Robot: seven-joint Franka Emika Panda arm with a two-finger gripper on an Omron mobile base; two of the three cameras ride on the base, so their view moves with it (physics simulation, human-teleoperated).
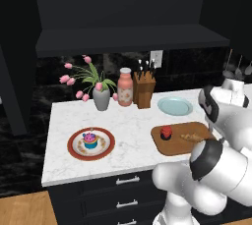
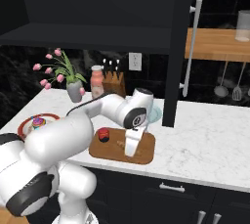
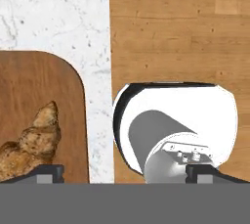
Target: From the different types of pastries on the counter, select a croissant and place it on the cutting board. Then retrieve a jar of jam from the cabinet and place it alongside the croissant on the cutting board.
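Golden-brown flaky croissant [image 1: 191, 136] lying on the brown wooden cutting board [image 1: 177, 145], small red-lidded jam jar [image 1: 166, 132] sitting beside it; two-finger gripper [image 3: 125, 171] hanging over the board's edge, fingers spread wide, holding nothing

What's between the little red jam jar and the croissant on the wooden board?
Nothing: in the left base view, just bare wood of the cutting board shows between the jar of jam and the croissant.
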